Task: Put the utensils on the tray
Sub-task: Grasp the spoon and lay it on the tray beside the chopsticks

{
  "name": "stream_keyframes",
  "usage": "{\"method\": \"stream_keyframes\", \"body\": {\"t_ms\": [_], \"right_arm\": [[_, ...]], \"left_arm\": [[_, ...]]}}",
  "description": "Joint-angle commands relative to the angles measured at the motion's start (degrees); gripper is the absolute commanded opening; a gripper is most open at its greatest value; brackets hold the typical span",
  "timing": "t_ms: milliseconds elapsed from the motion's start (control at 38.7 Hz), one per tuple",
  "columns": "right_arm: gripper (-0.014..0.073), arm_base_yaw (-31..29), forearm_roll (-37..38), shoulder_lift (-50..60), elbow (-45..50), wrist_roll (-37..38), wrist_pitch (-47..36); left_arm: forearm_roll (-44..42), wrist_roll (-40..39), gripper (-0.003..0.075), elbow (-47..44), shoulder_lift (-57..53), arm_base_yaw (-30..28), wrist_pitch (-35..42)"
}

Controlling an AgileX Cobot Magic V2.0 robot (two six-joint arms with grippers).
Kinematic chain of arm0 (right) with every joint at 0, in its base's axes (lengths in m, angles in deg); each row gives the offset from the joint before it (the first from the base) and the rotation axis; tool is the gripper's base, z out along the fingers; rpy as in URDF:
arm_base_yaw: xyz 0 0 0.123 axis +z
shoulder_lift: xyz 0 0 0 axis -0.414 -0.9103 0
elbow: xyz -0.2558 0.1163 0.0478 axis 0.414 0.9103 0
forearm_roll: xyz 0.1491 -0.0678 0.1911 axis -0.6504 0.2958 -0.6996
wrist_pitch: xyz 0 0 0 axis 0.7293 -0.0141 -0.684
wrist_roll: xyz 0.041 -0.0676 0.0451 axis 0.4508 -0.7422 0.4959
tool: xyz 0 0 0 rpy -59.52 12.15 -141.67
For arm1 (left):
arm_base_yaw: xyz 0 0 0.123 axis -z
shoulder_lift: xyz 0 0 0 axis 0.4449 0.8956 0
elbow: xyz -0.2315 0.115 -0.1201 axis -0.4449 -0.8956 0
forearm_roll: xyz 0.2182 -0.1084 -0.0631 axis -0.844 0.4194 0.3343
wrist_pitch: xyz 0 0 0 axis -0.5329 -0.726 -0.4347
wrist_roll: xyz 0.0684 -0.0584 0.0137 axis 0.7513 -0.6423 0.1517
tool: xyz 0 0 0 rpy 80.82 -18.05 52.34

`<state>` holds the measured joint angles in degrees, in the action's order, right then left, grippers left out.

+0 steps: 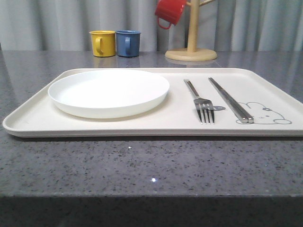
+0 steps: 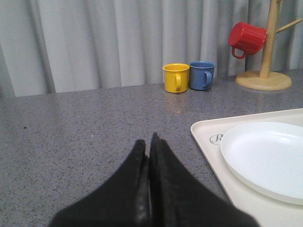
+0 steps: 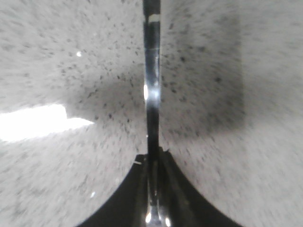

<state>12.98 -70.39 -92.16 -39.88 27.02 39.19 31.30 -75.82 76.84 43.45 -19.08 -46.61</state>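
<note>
On the cream tray (image 1: 38, 116), the white plate (image 1: 109, 92), fork (image 1: 201, 103) and chopsticks (image 1: 230, 100) lie side by side. The right gripper (image 3: 152, 163) pinches a shiny metal handle (image 3: 152, 94), probably the spoon, above the speckled bench (image 3: 246, 156). The left gripper (image 2: 149, 146) rests closed, holding nothing.

A grey speckled stone table (image 1: 142, 165) (glossy, catching light spots) stands before pale grey pleated curtains (image 1: 71, 19).

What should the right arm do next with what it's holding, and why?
Probably carry the utensil over to the tray. The right gripper is shut on a shiny metal handle above bare countertop, while the plate, fork and chopsticks already lie on the tray.
</note>
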Motion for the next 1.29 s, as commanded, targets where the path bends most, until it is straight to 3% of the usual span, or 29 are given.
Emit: {"method": "stream_keyframes", "body": {"t_ms": [0,233,594,1266], "right_arm": [[-0.0039,1.1,0.0,6.4,-1.8,1.3,6.7],[-0.0039,9.8,-2.8,11.9,-1.8,5.2,6.7],[-0.0037,24.7,-6.3,7.9,-1.8,12.8,2.6],[-0.0037,26.3,-7.0,-2.0,-1.8,15.5,0.4]], "left_arm": [[0.6,-0.7,-0.0018,1.5,0.4,-0.2,4.9],[0.6,-0.7,-0.0018,1.5,0.4,-0.2,4.9],[0.6,-0.7,-0.0018,1.5,0.4,-0.2,4.9],[0.6,-0.7,-0.0018,1.5,0.4,-0.2,4.9]]}}
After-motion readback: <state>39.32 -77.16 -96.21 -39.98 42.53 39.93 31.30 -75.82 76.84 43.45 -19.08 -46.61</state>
